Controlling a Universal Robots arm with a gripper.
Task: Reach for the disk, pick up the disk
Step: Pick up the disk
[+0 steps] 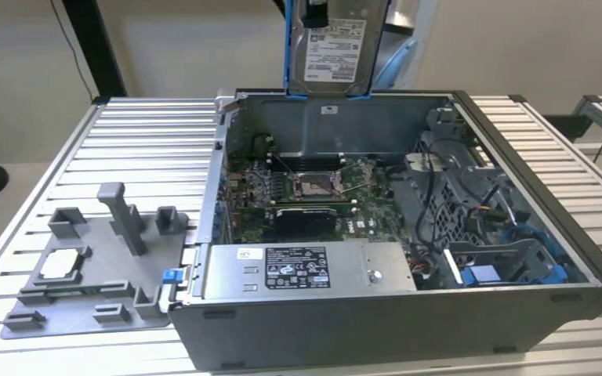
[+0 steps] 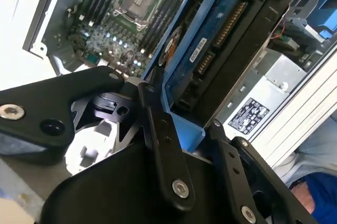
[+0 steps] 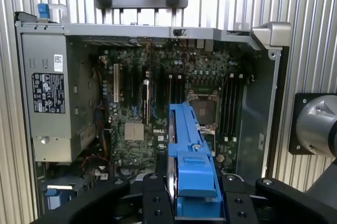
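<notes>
You have the disk (image 1: 332, 48) held upright in the air, above the far wall of the open computer case (image 1: 385, 329) in the exterior view; jaws clamped on its blue bracket (image 3: 192, 166), one at each side in both wrist views; motherboard (image 3: 131, 103) lies beneath; grey fixture plate (image 1: 113, 291) rests on the slatted bench (image 1: 144, 133), to the exterior view's left of the case.

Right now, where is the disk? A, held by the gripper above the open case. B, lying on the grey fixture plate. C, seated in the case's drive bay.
A: the gripper is clamped on the disk, which hangs above the open case.
</notes>
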